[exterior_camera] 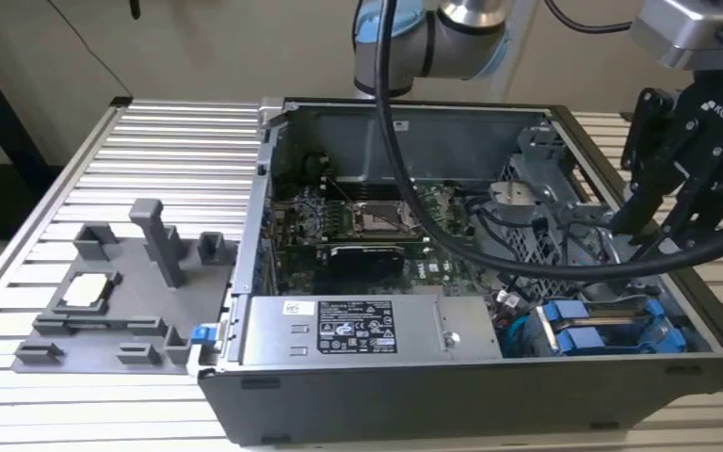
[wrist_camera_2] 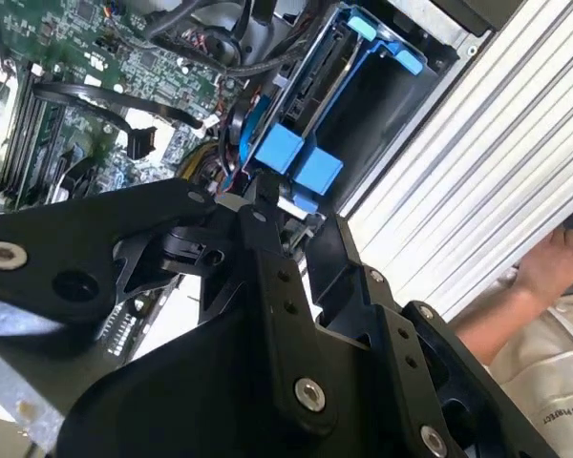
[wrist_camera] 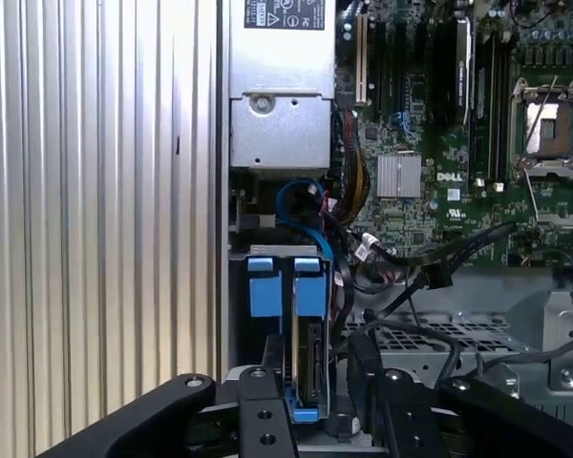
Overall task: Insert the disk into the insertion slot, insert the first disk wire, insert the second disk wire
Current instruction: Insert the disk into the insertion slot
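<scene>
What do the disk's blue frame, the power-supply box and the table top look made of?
Disk's frame: plastic, judging by the saturated blue colour and moulded tabs, with a slight sheen. Power-supply box: bare sheet metal, probably steel, dull silver with folded edges. Table top: likely aluminium, matt silver in ribbed slats.

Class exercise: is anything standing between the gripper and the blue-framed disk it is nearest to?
Nothing visible does. In the second wrist view the gripper sits close to the blue tabs of the disk, with no cable crossing between them. The black cables lie over the grey drive cage beside the disk, off that line.
</scene>
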You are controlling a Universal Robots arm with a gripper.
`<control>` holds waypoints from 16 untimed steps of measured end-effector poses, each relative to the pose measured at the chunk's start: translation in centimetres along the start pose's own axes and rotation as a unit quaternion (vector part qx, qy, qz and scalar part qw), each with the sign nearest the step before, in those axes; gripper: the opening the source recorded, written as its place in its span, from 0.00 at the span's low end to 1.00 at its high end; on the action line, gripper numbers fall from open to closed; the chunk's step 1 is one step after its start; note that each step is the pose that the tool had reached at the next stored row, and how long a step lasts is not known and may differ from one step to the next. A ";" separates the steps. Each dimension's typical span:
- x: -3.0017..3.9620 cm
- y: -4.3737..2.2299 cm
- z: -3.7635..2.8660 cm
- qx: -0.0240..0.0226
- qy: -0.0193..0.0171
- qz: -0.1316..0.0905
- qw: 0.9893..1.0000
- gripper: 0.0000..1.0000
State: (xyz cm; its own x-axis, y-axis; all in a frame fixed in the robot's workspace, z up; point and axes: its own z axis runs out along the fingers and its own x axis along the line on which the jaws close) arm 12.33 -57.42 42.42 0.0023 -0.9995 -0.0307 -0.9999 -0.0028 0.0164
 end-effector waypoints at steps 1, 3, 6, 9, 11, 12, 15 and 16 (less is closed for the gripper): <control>0.00 -0.22 0.03 0.000 -0.003 0.000 1.000 0.40; 0.00 -0.65 0.11 0.000 -0.008 0.000 1.000 0.40; 0.01 -1.86 0.36 0.000 -0.010 0.000 1.000 0.40; 0.03 -3.22 0.60 -0.001 -0.010 0.000 1.000 0.40; 0.04 -4.14 0.75 -0.002 -0.010 0.000 1.000 0.40; 0.04 -4.52 0.80 -0.002 -0.011 0.000 1.000 0.40; 0.04 -5.38 0.92 -0.002 -0.012 0.000 1.000 0.40; 0.04 -5.50 0.93 -0.002 -0.013 0.000 1.000 0.40</control>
State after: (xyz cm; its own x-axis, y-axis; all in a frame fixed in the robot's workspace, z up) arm 17.81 -57.42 41.40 0.0022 -0.9984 -0.0572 -0.9998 -0.0034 0.0209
